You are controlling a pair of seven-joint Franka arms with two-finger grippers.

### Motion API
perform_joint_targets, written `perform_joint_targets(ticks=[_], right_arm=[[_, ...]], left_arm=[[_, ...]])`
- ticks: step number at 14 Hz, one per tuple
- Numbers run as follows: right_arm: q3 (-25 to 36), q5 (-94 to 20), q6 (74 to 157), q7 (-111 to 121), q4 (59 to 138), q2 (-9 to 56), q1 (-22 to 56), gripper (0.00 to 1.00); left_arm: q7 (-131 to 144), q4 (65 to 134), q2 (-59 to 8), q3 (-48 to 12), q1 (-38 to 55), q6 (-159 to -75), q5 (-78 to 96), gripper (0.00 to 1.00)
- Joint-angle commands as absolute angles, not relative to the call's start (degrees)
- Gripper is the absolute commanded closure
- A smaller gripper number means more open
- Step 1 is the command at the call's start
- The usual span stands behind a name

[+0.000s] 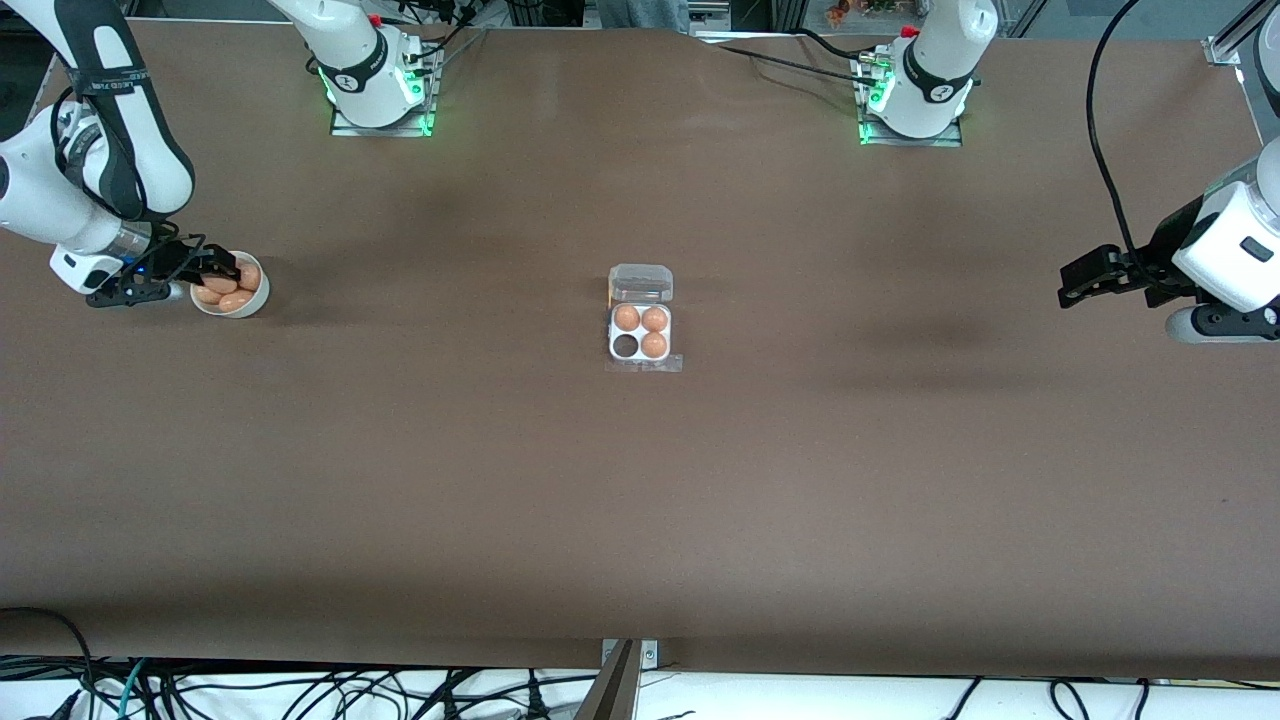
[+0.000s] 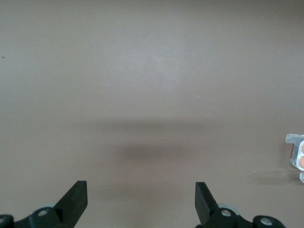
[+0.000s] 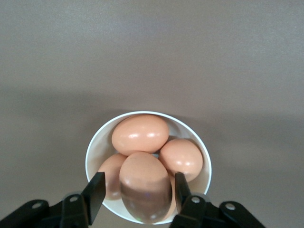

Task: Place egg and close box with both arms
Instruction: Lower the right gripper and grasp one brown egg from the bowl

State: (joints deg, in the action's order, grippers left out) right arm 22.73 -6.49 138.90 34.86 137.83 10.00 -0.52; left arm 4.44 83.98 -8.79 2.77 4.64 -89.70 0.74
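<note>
Right gripper [image 3: 137, 190] in the bowl [image 3: 95, 147] at the desk's right-arm end, fingers astride an egg [image 3: 145, 185], still closing. Left gripper [image 2: 141, 197] waits, wide open, empty.

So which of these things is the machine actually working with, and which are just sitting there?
In use:
- egg between the right pincer's fingers, in the white bowl
- box, lid open, three cells filled, one empty
- left pincer, open, waiting over bare table at its own end

Just there:
- the other eggs in the bowl
- cables along the table's front edge
</note>
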Motion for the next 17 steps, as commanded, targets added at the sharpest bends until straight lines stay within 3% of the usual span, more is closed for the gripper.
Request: perform_joint_targets(ticks=[1,7,17], right_arm=[[22.7,-7.6,139.3,36.8,138.3,9.7,-0.5,0.38],[22.7,-7.6,139.3,36.7,138.1,9.8,-0.5,0.53],[22.7,-7.7,138.4,36.2,137.0,9.8,-0.4,0.63]], left_arm=[[4.0,82.1,-9.5,2.6,4.2,-88.4,1.5,0.0],[4.0,82.1,-9.6,2.6,4.3,-88.4,1.5,0.0],[4.0,82.1,-9.6,2.6,4.2,-88.4,1.5,0.0]])
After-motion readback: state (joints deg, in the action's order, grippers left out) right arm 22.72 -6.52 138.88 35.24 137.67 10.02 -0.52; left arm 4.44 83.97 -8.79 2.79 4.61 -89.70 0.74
